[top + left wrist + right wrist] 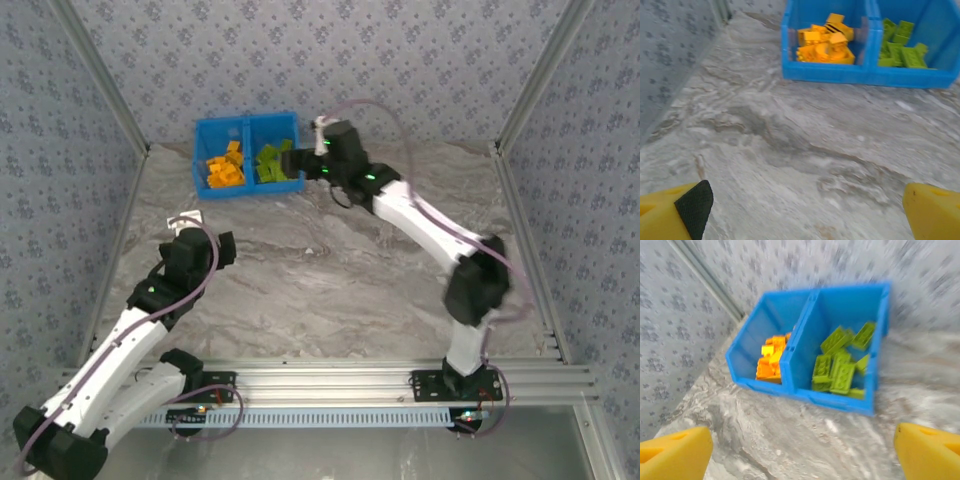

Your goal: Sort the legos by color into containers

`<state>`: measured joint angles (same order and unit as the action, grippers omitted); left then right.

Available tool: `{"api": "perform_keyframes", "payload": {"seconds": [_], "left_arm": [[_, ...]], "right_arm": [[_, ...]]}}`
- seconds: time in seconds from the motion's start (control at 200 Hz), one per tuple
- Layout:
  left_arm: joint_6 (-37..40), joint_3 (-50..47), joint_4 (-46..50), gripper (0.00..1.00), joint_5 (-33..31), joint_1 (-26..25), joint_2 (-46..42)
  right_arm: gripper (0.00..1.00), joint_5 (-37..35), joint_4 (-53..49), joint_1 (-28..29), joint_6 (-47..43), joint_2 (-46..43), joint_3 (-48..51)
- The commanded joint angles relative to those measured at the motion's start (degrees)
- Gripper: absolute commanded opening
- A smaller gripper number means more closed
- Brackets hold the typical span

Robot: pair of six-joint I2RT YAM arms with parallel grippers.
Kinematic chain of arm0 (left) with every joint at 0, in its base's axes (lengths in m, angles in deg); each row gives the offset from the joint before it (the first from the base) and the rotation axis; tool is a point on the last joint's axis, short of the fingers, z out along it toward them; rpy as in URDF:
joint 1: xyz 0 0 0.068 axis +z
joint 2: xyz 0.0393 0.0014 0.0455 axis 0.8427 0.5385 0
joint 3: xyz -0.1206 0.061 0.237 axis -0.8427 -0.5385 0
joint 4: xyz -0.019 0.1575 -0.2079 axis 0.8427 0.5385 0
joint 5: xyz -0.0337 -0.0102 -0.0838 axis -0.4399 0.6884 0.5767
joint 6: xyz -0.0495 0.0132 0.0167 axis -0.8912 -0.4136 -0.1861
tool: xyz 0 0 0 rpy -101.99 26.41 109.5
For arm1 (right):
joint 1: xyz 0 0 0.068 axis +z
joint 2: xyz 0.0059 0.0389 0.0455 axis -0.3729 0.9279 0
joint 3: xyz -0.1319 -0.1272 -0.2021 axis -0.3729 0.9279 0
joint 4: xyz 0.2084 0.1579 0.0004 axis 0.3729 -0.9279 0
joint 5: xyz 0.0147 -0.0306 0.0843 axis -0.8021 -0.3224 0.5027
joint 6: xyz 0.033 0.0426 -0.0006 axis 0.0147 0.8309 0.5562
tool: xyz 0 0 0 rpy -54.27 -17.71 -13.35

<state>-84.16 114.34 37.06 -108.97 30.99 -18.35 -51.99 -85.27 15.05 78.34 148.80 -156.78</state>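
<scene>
Lime green plastic lego bricks (840,370) lie in the right compartment of the bright blue plastic bin (880,340), just beyond the open, empty right fingers (925,452); left fingers (932,212), also open, well apart.

a robotics lab test cell: a marble-look desk (330,290) is boxed in on three sides by panels of blue-grey patterned wallpaper (400,50), with bare aluminium posts (103,80) running up the corners. along the bottom of the frame, a slotted aluminium rail (330,378) carries two bolted-down white robot arms (420,215).
</scene>
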Motion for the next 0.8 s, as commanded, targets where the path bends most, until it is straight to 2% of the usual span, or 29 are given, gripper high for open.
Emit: {"api": "perform_keyframes", "payload": {"seconds": [0.0, 0.19, 0.275, 0.375, 0.495, 0.58, 0.665, 0.755, 0.794], "left_arm": [[4.00, -2.78, -9.65, 0.99, -4.93, 3.32, 1.37], [8.01, -8.26, -18.31, 0.99, -7.77, 10.13, 6.27], [9.76, -11.44, -23.86, 0.99, -7.58, 12.90, 7.01], [12.68, -15.69, -30.97, 0.99, -4.50, 15.59, 7.02], [16.33, -19.65, -37.10, 0.99, 0.48, 17.68, 7.68], [17.02, -21.72, -40.73, 0.99, 3.84, 18.94, 8.11], [16.92, -23.40, -44.40, 0.99, 7.15, 19.97, 8.93], [16.73, -24.09, -47.31, 0.99, 9.90, 20.80, 10.80], [16.81, -24.10, -48.33, 0.99, 10.76, 21.02, 11.84]], "right_arm": [[0.99, -10.08, 1.53, -2.50, -7.44, -12.09, 14.07], [1.00, -21.67, 5.08, -9.20, -10.65, -30.11, 38.54], [1.00, -23.51, 10.60, -14.24, -12.41, -35.01, 48.74], [1.00, -25.10, 17.76, -20.94, -13.64, -37.45, 57.90], [1.00, -25.19, 24.16, -28.84, -11.83, -35.77, 64.30], [1.00, -21.92, 31.09, -33.24, -12.50, -31.62, 67.16], [1.00, -20.01, 35.90, -35.12, -14.21, -25.84, 67.28], [1.00, -18.18, 45.73, -35.96, -17.29, -19.10, 67.97], [1.00, -17.94, 46.32, -36.08, -15.30, -17.74, 67.03]]}}
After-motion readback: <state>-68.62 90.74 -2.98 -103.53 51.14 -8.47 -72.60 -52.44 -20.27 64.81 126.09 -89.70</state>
